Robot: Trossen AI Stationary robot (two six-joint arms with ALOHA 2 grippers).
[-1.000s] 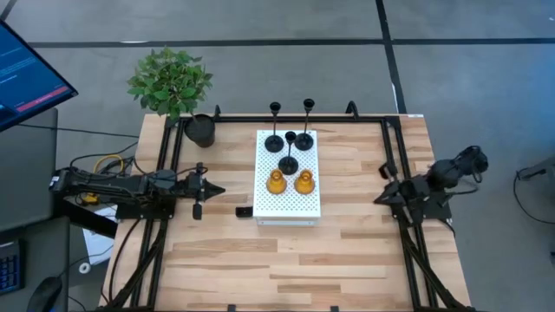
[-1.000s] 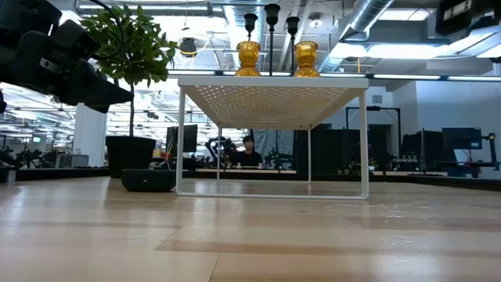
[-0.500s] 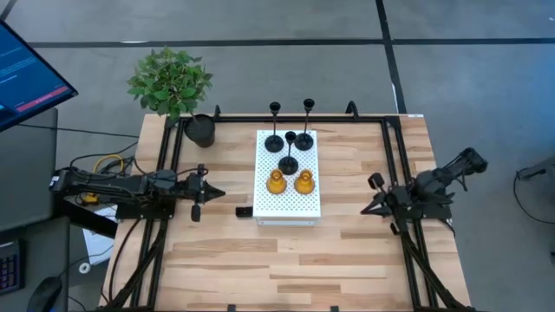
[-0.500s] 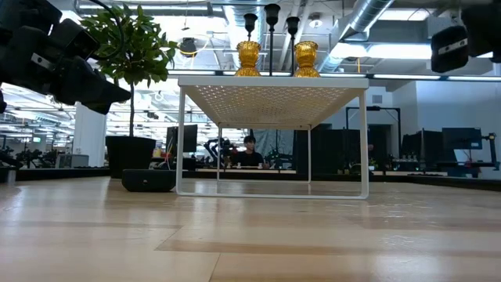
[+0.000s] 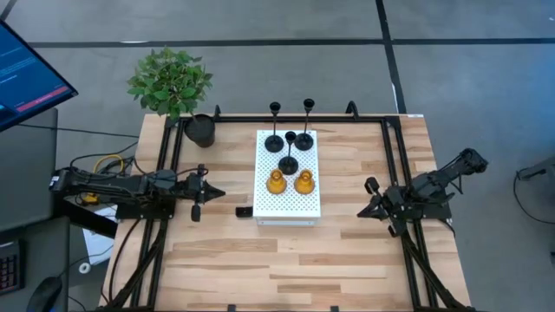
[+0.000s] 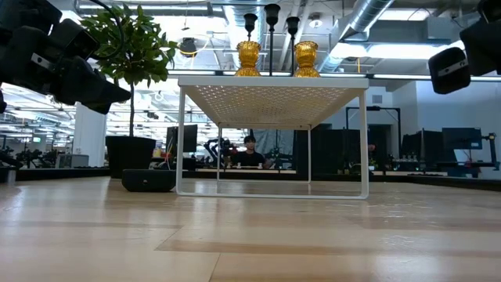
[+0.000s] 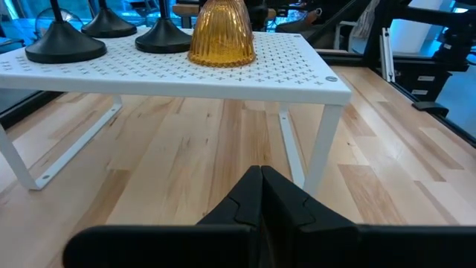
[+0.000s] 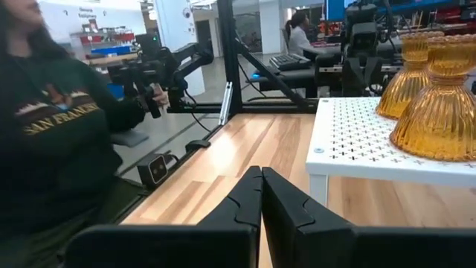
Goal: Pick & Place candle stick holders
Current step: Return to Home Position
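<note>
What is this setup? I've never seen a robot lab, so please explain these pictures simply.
Two dark robot arms work at a pale wooden table. One picture looks down from above, one looks level across the tabletop, and one comes from each wrist. On the table stands a white perforated metal shelf, carrying three black thin-stemmed candle holders and two squat amber glass candle holders. A green plant in a black pot sits at a corner. The left gripper and right gripper hover either side of the shelf, jaws shut, holding nothing.
</note>
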